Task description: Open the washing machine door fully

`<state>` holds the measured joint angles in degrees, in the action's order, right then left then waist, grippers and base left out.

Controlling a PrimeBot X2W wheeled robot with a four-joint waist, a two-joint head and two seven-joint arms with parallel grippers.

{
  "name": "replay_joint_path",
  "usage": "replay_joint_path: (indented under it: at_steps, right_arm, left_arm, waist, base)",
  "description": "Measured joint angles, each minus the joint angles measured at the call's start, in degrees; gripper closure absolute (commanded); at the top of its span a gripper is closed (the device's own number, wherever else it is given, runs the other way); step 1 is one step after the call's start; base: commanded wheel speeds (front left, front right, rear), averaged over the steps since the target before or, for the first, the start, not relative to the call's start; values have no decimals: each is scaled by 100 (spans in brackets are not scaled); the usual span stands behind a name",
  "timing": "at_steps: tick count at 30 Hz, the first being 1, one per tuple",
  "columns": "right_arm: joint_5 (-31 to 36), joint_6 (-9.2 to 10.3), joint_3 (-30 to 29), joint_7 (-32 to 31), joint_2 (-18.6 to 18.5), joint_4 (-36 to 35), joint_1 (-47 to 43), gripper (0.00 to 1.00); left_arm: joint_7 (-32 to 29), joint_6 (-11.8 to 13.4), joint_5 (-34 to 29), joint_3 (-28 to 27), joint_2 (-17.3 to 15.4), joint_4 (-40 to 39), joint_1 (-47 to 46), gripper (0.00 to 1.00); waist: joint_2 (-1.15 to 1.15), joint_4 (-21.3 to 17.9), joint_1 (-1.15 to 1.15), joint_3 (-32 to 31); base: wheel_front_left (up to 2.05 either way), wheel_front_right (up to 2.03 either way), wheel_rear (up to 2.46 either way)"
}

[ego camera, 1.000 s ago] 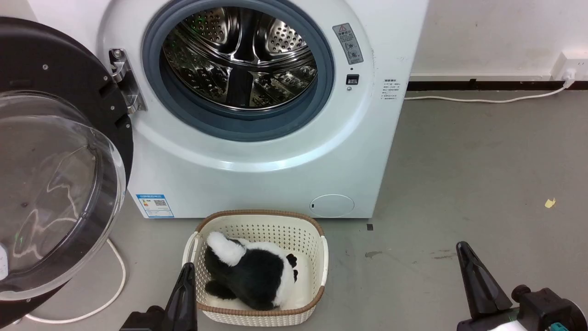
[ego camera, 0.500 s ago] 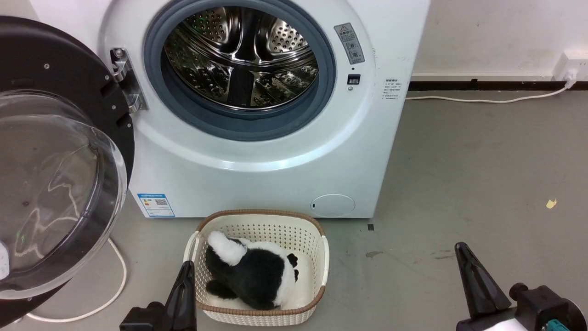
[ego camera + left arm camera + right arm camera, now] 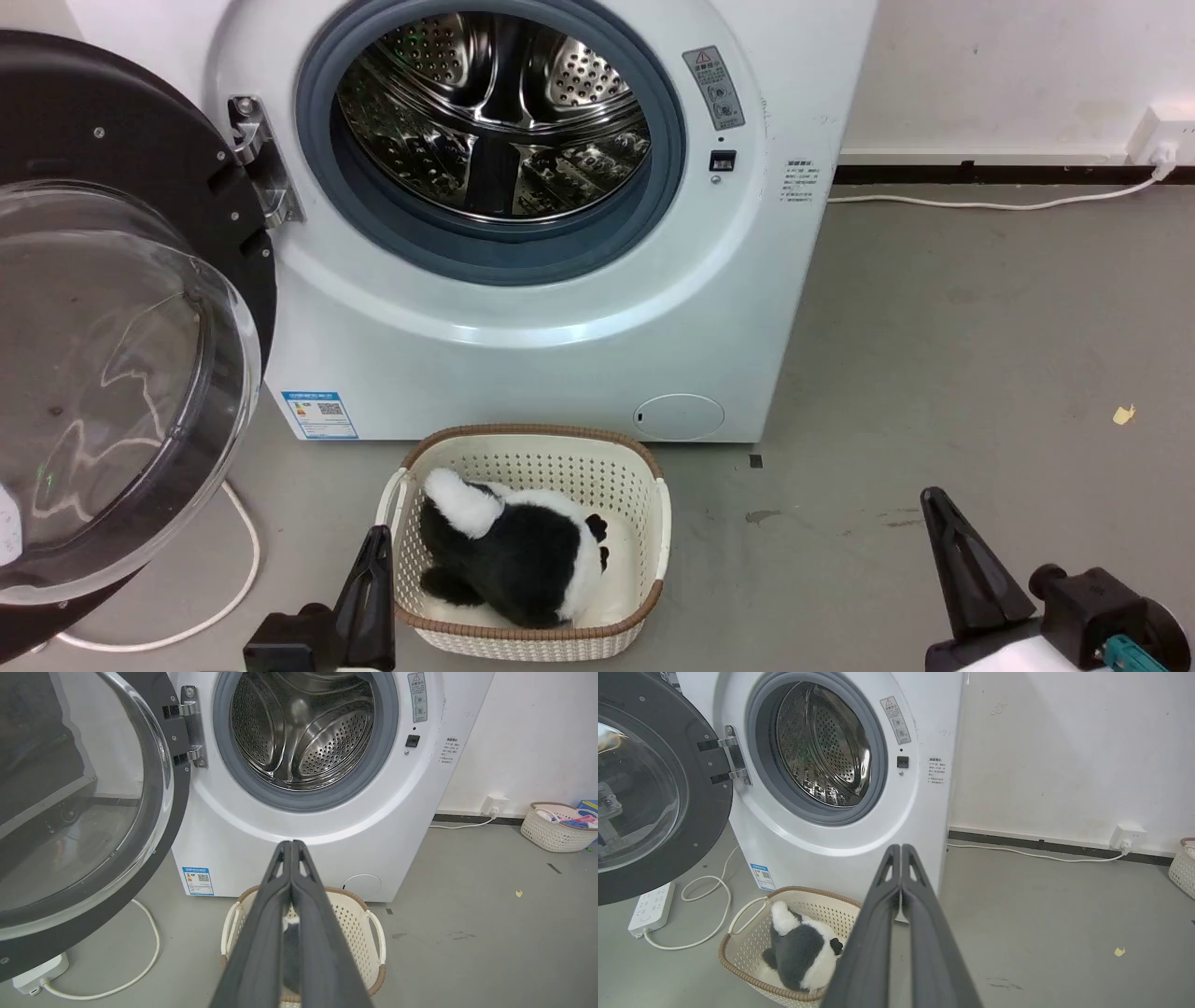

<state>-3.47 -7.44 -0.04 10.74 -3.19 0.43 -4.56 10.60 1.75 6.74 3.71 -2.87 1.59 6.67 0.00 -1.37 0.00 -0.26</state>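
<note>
The washing machine door is swung wide open to the left, a glossy black disc with a bulging clear glass bowl, hung on a metal hinge. The door and hinge show again in the left wrist view, the door also in the right wrist view. The steel drum opening gapes. My left gripper is low beside the basket, fingers pressed together, empty. At the lower right my right gripper is shut and empty.
A cream basket holding a black-and-white plush toy stands on the floor before the machine. A white cable and power strip lie under the door. Another basket sits by the right wall. Grey floor spreads to the right.
The whole head view has shifted slightly to the right and both grippers sit at about the same place in it. The door keeps its place.
</note>
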Motion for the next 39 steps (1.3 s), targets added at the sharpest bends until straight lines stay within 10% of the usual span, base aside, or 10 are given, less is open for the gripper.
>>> replay_joint_path:
  at_steps: [39]
  right_arm:
    - [157,0,5,-468,1,-8,164,100]
  left_arm:
    - [-457,-90,-269,-148,1,-62,-235,100]
  waist:
    - [0,62,0,12]
  base:
    - [0,0,0]
